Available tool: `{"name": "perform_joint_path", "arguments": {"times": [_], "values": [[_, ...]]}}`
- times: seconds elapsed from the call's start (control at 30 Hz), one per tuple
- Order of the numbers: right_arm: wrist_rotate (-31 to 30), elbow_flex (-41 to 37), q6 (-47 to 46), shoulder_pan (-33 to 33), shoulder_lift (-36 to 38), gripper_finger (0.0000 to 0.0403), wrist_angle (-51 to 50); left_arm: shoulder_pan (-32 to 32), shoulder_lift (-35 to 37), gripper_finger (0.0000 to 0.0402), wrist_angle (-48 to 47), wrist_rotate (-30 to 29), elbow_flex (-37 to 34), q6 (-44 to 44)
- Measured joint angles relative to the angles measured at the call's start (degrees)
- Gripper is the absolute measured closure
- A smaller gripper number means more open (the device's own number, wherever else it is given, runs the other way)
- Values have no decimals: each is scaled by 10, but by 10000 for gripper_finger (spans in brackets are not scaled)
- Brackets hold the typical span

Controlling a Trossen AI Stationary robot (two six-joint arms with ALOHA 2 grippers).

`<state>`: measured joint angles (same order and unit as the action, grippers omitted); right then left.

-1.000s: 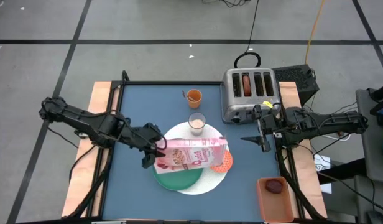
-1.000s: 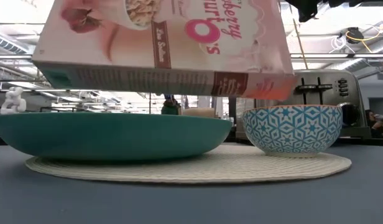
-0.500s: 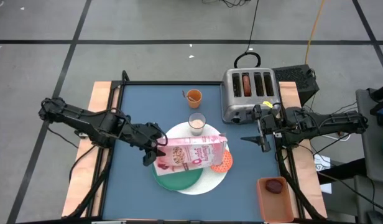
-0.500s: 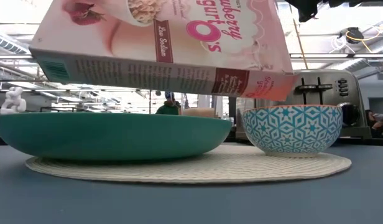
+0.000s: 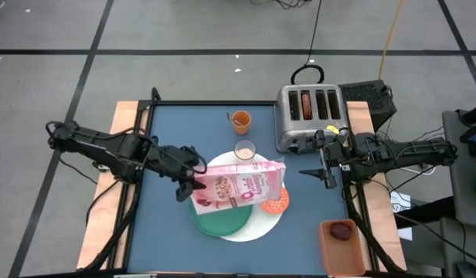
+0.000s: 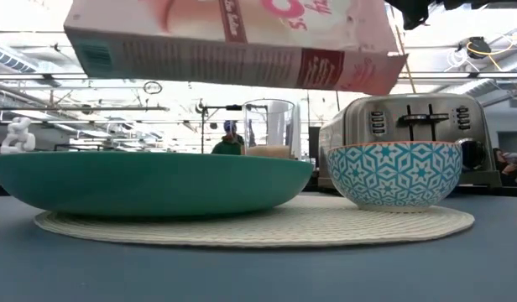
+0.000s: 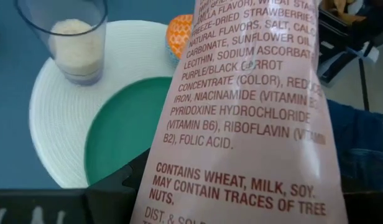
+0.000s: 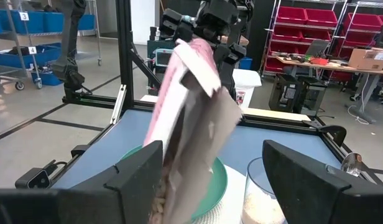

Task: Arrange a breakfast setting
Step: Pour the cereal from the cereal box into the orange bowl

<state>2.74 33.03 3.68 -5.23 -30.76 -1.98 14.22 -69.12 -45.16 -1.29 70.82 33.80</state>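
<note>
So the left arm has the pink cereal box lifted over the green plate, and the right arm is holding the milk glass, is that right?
Not quite. The right gripper holds nothing; the high view shows it waiting with open jaws beside the toaster, while the milk glass stands alone on the white disc. The left gripper does hold the pink cereal box over the green plate.

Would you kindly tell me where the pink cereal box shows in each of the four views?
High view: pink cereal box, centre, over the green round plate.
Low view: along the top edge, above the plate.
Left wrist view: fills the right half.
Right wrist view: centre, tilted.
Shared landmark: the green round plate.
</note>
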Motion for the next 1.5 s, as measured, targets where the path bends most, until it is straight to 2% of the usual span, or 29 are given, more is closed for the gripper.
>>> {"name": "perform_joint_path", "arguments": {"times": [0.33, 0.77, 1.0, 1.5], "values": [[0, 0, 0, 0, 0, 133, 0, 1, -29, 183, -46, 0, 3, 13], [0, 0, 0, 0, 0, 133, 0, 0, -40, 183, -42, 14, 4, 14], [0, 0, 0, 0, 0, 133, 0, 0, -43, 183, -40, 6, 46, -5], [0, 0, 1, 0, 0, 133, 0, 1, -66, 183, -75, 13, 47, 8]]}}
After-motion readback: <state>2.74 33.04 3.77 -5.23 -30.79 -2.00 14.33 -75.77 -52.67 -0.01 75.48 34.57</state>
